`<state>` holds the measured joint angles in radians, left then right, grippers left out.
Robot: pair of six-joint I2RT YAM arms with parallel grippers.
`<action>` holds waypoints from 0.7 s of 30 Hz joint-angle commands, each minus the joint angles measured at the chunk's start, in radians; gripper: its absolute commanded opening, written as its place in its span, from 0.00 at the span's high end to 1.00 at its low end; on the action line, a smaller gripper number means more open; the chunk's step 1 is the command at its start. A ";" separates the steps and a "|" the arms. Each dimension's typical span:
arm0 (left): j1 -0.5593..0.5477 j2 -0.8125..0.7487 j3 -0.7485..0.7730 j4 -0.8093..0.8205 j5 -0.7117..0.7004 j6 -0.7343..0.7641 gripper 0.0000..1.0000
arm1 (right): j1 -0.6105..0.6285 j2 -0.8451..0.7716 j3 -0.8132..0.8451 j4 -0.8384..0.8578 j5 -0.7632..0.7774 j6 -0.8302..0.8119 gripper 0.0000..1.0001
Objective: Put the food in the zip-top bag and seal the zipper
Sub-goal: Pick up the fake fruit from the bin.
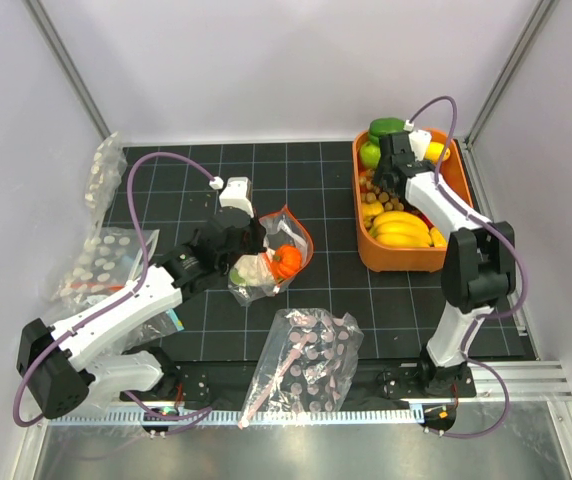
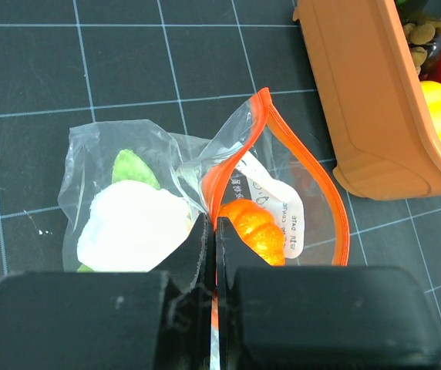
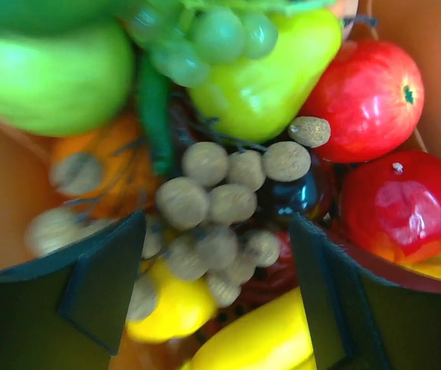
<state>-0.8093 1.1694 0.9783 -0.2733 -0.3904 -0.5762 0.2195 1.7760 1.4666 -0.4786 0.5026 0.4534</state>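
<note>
Left gripper pinches the zipper of the zip-top bag, cauliflower and orange piece inside; right gripper hangs wide open over the fruit bin

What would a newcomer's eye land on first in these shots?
The orange plastic tub heaped with bright toy fruit on the right side, with the right gripper open over it. At centre, the left gripper is shut on the orange-red mouth strip of a clear wrinkly plastic bag already holding a white toy cauliflower and an orange round piece.
</note>
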 commanded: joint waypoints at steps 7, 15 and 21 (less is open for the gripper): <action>0.005 -0.014 0.019 0.039 -0.001 0.001 1.00 | -0.039 0.047 0.000 0.075 0.016 -0.030 0.87; 0.005 -0.014 0.019 0.039 0.002 -0.001 1.00 | -0.032 -0.303 -0.201 0.216 0.011 0.025 0.94; 0.005 -0.013 0.017 0.040 0.004 -0.004 1.00 | -0.034 -0.455 -0.181 0.164 -0.002 0.042 0.94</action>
<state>-0.8093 1.1694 0.9783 -0.2737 -0.3904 -0.5762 0.1879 1.3800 1.2514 -0.3489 0.4919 0.4702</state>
